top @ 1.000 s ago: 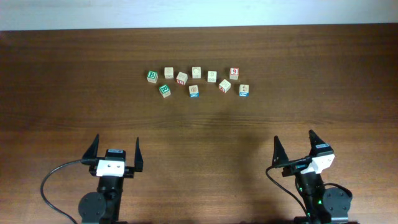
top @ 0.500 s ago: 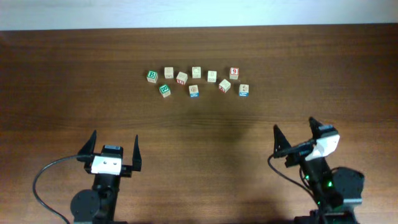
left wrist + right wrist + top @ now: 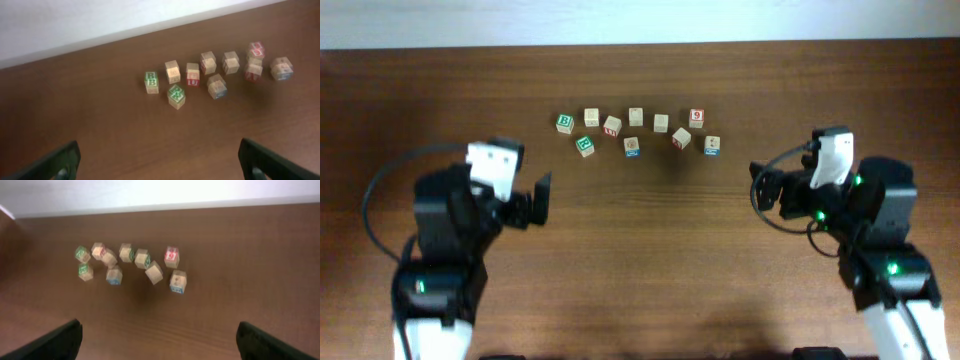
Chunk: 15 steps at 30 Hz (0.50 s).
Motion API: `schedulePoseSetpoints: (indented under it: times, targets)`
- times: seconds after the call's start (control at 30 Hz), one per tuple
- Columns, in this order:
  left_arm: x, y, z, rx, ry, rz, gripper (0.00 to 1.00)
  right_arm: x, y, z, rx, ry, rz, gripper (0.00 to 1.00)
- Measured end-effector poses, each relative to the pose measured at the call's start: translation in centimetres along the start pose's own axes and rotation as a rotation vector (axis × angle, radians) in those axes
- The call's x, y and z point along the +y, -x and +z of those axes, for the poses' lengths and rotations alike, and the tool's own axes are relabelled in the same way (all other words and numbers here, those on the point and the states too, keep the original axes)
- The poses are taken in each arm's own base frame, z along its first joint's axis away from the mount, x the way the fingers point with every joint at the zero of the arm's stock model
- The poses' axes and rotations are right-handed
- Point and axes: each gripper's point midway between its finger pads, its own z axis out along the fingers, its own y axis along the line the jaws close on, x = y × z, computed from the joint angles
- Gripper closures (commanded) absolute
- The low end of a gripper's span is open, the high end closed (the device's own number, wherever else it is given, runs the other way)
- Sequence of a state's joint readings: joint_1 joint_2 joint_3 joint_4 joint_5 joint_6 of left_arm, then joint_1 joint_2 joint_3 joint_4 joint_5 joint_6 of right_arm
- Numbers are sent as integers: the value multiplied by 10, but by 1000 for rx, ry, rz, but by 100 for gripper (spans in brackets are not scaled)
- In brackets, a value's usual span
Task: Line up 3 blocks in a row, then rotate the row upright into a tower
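Observation:
Several small wooden blocks lie in a loose row at the far middle of the table. Among them are a red-lettered block (image 3: 612,125) (image 3: 193,74) (image 3: 108,257), a blue-edged block (image 3: 632,146) (image 3: 217,86) (image 3: 114,275) and another blue-edged block (image 3: 712,146) (image 3: 282,68) (image 3: 178,281) at the row's right end. My left gripper (image 3: 536,193) (image 3: 157,152) hangs open, nearer than the row and to its left. My right gripper (image 3: 762,188) (image 3: 159,330) is open too, off to the row's right. Neither touches a block.
Two green cubes (image 3: 565,123) (image 3: 585,145) sit at the row's left end, and a red "9" cube (image 3: 696,117) near the right end. Other pale cubes stand between them. A white wall (image 3: 75,25) runs behind the table's far edge.
Both arms have lifted off their rest at the near edge and swung forward toward the row of blocks. Both grippers stayed open, and the blocks have not moved.

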<state>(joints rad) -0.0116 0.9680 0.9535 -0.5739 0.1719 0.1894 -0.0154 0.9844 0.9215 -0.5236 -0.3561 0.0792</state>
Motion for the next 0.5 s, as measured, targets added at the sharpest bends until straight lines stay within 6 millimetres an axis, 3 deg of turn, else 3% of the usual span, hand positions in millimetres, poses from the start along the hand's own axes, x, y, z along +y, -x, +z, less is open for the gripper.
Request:
schedulePoseSetpoints:
  times: [0.13, 0.2, 0.3, 0.4, 0.5]
  targets:
    - [-1, 20, 25, 205, -92, -44, 1, -4, 13, 15, 95, -6, 35, 2]
    - [-2, 22, 33, 259, -123, -58, 1, -7, 12, 22, 106, -6, 40, 0]
    - [-4, 18, 46, 294, -145, -69, 1, -10, 9, 40, 131, 15, 57, 8]
    - [-6, 16, 48, 302, -162, -74, 1, -15, -3, 71, 193, 28, 124, 8]
    - [-7, 21, 49, 281, -171, -72, 1, -9, -4, 107, 271, 17, 165, 17]
